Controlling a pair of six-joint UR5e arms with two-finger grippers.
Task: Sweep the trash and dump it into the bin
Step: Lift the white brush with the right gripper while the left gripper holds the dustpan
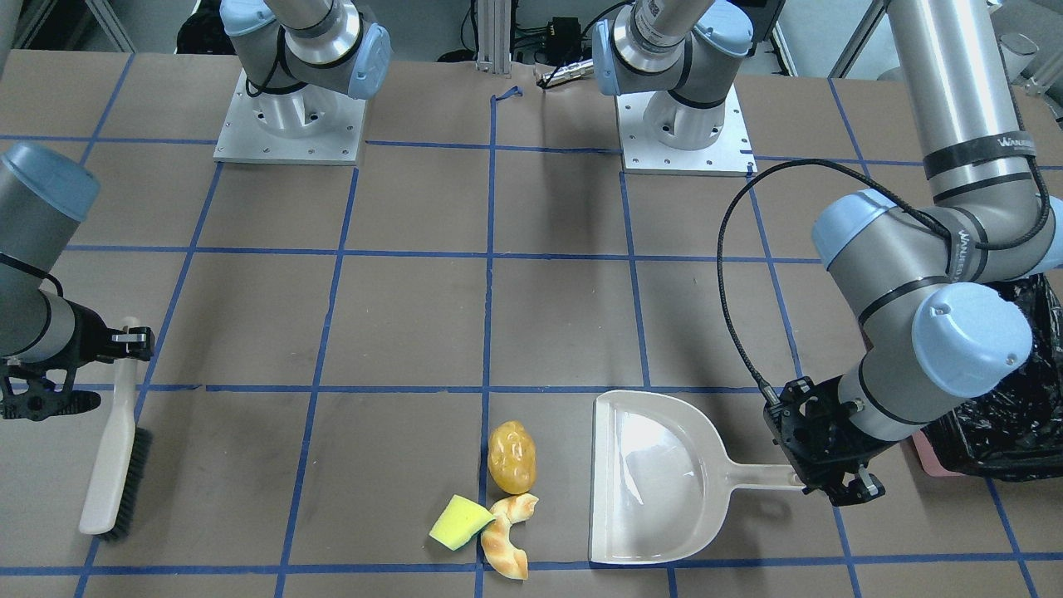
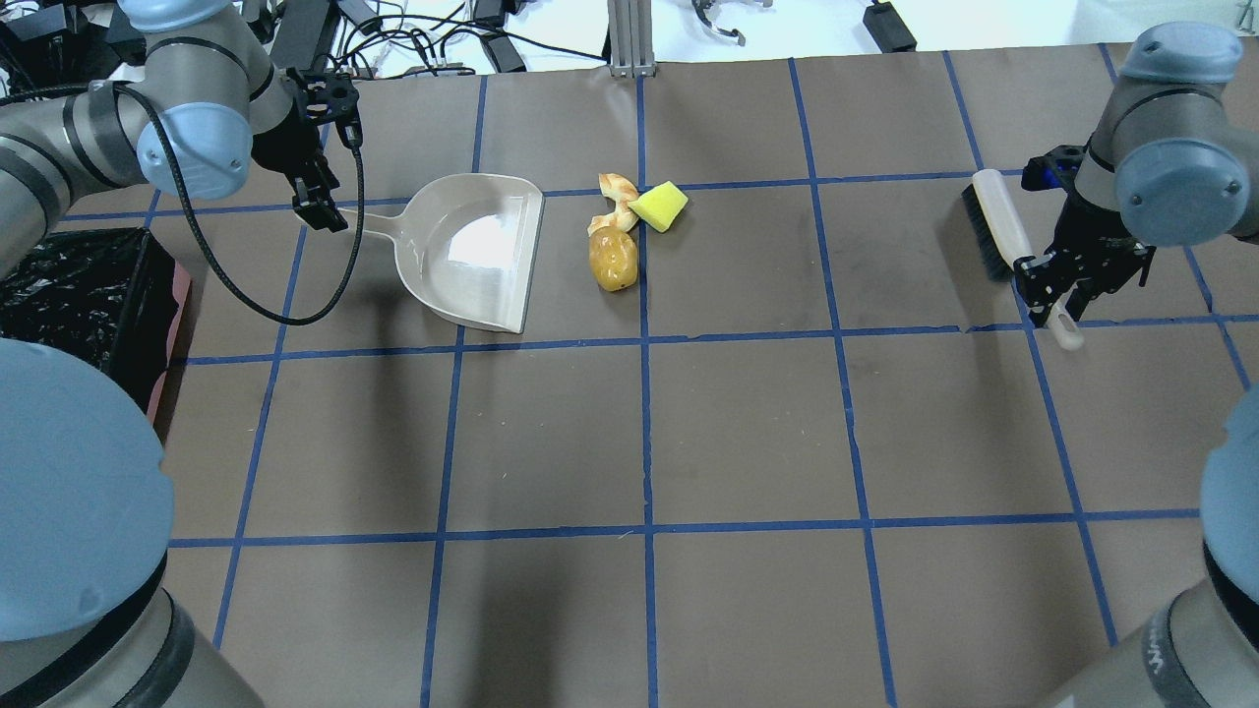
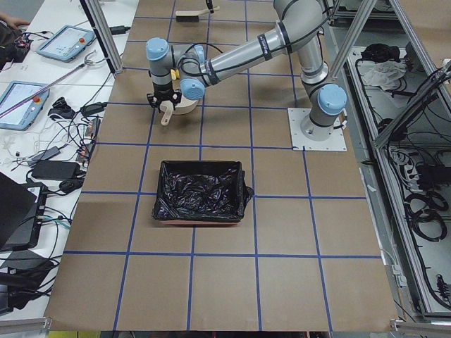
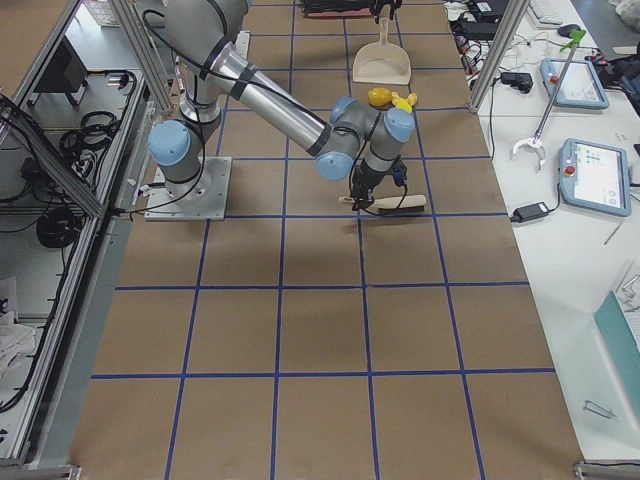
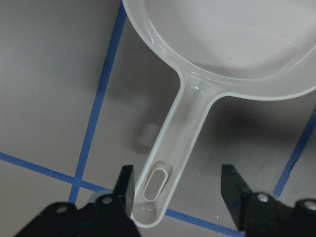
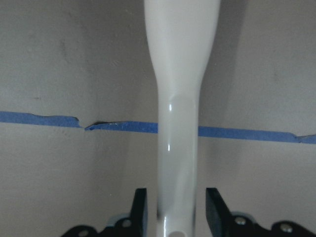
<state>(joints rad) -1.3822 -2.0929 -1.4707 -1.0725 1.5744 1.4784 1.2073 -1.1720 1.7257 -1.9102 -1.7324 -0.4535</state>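
The trash lies together on the brown table: an amber potato-like lump (image 1: 511, 457), a yellow sponge wedge (image 1: 459, 522) and a tan croissant piece (image 1: 507, 536). The beige dustpan (image 1: 656, 473) lies flat beside them, its mouth toward them. My left gripper (image 5: 177, 197) is open and straddles the end of the dustpan handle (image 5: 173, 143); it also shows in the overhead view (image 2: 323, 211). My right gripper (image 6: 177, 207) is closing on the white handle of a hand brush (image 2: 998, 221), far from the trash. The pink bin with its black bag (image 2: 69, 295) stands behind the left arm.
Blue tape lines (image 2: 644, 344) grid the table. The two arm bases (image 1: 291, 124) stand at the robot's side. The brush (image 1: 112, 465) rests with its bristle end on the table near the table's end. Cables and tablets lie past the table's far edge (image 2: 443, 39).
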